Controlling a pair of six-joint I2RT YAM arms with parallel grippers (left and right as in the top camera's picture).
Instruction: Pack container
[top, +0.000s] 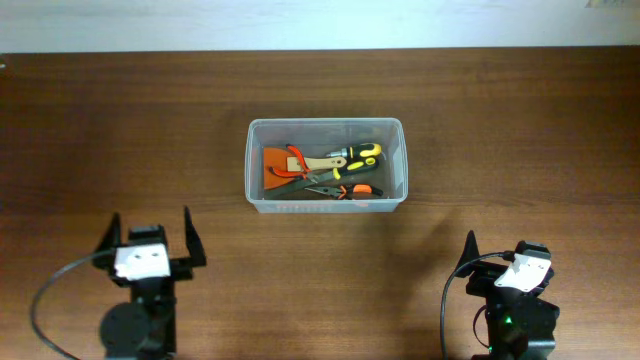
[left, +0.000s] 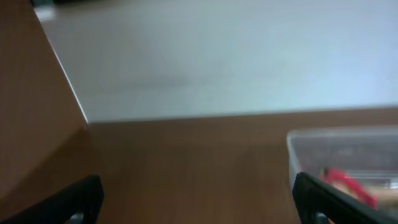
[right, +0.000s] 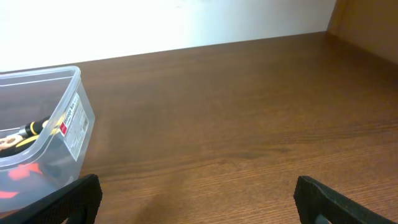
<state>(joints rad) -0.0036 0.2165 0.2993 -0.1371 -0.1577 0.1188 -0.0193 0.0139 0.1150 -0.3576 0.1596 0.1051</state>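
The container (top: 253, 160) is a clear plastic bin at the table's middle. It holds several hand tools: an orange scraper (top: 279, 161), a yellow-and-black screwdriver (top: 362, 154) and pliers with red and orange handles (top: 335, 190). My left gripper (top: 150, 236) is open and empty near the front left, apart from the bin. My right gripper (top: 500, 258) is open and empty near the front right. The container shows at the right of the left wrist view (left: 348, 146) and at the left of the right wrist view (right: 68, 118). Fingers frame bare wood in both wrist views (left: 196, 202) (right: 196, 199).
The brown wooden table (top: 520, 130) spreads to all sides of the bin. A pale wall (top: 320, 20) runs along the far edge. Black cables loop beside each arm base (top: 45, 300).
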